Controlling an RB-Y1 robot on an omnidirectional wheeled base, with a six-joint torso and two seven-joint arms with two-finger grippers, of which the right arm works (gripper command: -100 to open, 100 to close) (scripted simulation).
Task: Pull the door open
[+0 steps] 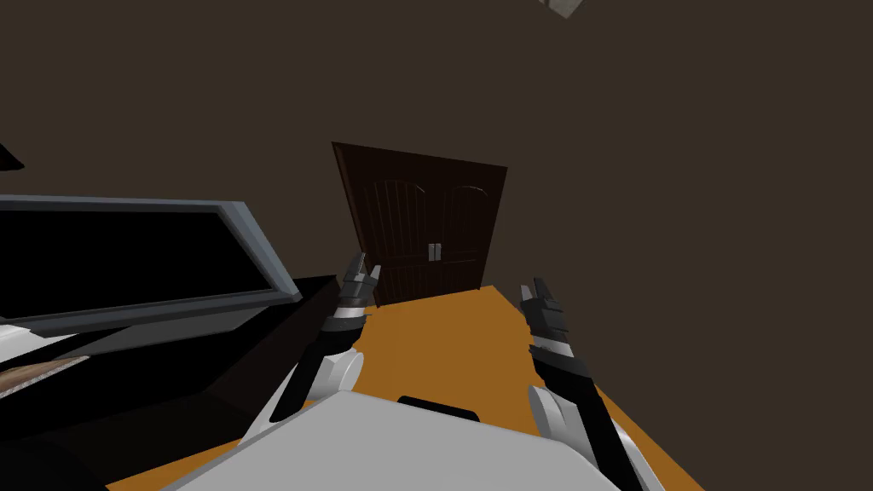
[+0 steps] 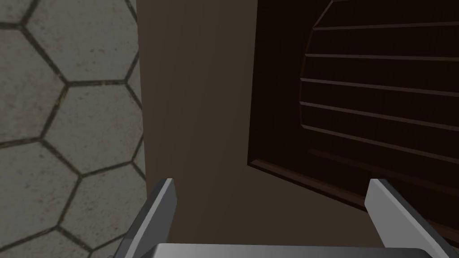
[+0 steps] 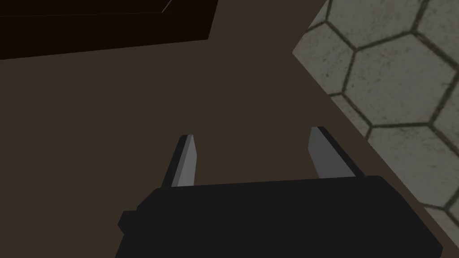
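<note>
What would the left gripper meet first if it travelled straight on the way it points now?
Most likely the brown wall just beside the dark door, not the door itself. The left gripper, open, aims at that strip; how far off is unclear.

A dark brown double door point(image 1: 409, 222) with arched panels is standing shut at twelve o'clock, pale handles point(image 1: 435, 251) sitting at its centre seam.

One dark double door point(image 1: 422, 223), two pale handles point(image 1: 435, 251), one left hand point(image 1: 367, 268), one right hand point(image 1: 533, 288), one grey-framed panel point(image 1: 128, 251).
</note>
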